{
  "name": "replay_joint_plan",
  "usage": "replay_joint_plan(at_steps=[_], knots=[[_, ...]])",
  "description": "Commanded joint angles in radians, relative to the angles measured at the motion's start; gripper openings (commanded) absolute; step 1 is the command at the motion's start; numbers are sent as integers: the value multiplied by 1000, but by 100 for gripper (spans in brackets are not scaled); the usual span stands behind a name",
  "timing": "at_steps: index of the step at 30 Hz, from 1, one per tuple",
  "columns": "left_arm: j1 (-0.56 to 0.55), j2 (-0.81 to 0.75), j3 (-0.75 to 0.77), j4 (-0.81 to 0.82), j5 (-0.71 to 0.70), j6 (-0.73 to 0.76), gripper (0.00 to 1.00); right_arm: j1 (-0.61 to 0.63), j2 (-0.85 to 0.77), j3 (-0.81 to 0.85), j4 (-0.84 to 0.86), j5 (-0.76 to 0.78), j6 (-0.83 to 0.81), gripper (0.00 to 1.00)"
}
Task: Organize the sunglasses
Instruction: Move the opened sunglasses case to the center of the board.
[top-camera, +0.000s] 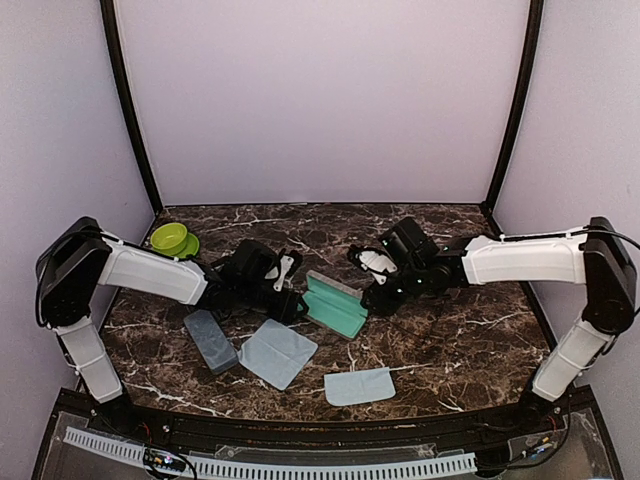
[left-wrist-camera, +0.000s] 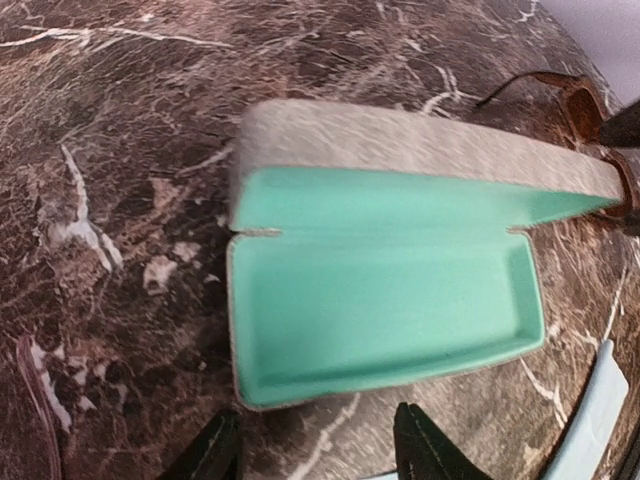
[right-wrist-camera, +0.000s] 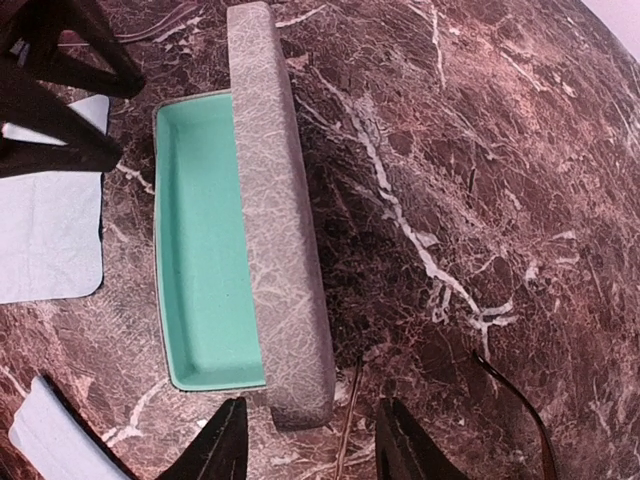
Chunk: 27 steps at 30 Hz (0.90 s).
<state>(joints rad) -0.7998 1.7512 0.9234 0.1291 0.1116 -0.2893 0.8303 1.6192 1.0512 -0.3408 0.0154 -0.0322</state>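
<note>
An open grey case (top-camera: 335, 305) with teal lining lies at the table's middle; its tray is empty (left-wrist-camera: 385, 310). The sunglasses show only in part. A brown frame and lens (left-wrist-camera: 585, 100) lie behind the case lid, and thin temple arms (right-wrist-camera: 348, 425) lie on the marble by the lid's end. In the top view they are hidden under the right arm. My left gripper (top-camera: 293, 306) is open and empty at the case's front-left edge (left-wrist-camera: 315, 452). My right gripper (top-camera: 378, 297) is open just right of the case (right-wrist-camera: 312, 442), straddling the lid's end and one temple arm.
A closed grey case (top-camera: 210, 340) lies at the front left. Two pale blue cloths (top-camera: 277, 352) (top-camera: 360, 385) lie in front of the open case. A green bowl (top-camera: 173, 238) stands at the back left. Walls enclose the marble table (top-camera: 450, 340).
</note>
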Motion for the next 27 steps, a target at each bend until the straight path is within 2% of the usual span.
replay_joint_plan(at_steps=[1, 6, 13, 22, 27], knots=[[32, 69, 84, -17, -48, -2, 53, -6, -66, -25, 39, -1, 49, 44], [48, 135, 139, -20, -50, 18, 48, -6, -100, -54, 52, 2, 68, 44], [48, 175, 153, -26, -17, 17, 31, -6, -114, -75, 61, 26, 86, 44], [39, 117, 44, 45, 35, -45, 20, -6, -102, -85, 69, 26, 108, 44], [3, 82, -3, 41, -7, -60, 17, -6, -99, -87, 71, 24, 113, 44]])
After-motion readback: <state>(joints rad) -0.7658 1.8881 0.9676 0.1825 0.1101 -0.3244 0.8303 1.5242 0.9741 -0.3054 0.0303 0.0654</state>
